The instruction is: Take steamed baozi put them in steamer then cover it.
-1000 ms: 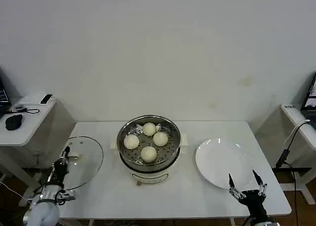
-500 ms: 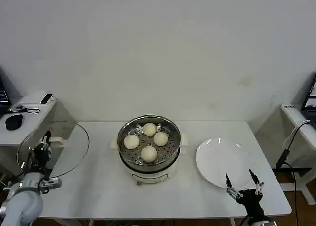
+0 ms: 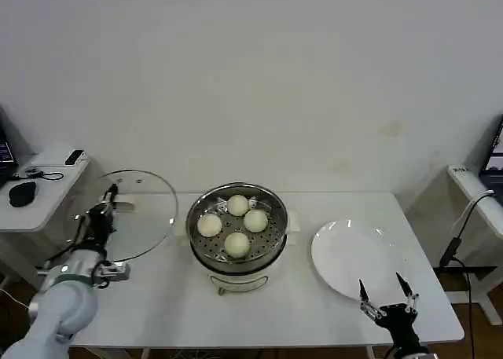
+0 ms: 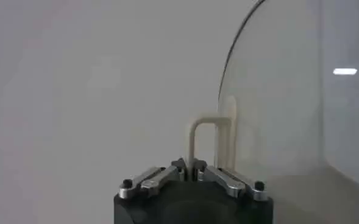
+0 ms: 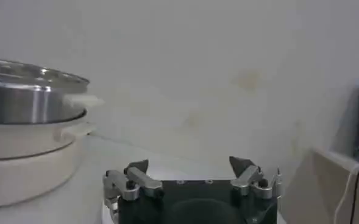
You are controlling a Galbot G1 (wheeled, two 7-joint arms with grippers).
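Baozi (image 3: 236, 243): I count 4 in steamer (image 3: 237, 262); left gripper (image 4: 193, 175) pinches lid (image 3: 119, 215) handle, clearest from wrist cam; right gripper (image 3: 387, 300) spread, table's front-right edge.

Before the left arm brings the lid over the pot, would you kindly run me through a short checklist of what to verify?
1. All four steamed baozi in the steamer: ok, all on the perforated tray.
2. Left gripper hold on the cover: ok, fingers shut on the cream handle.
3. Cover off the table: ok, held tilted in the air to the steamer's left.
4. Path to the steamer: ok, nothing between cover and pot.
5. Right gripper out of the way: ok, open and low by the plate at the table's front edge.
6. Cover fits the rim: cannot tell until it is lowered.
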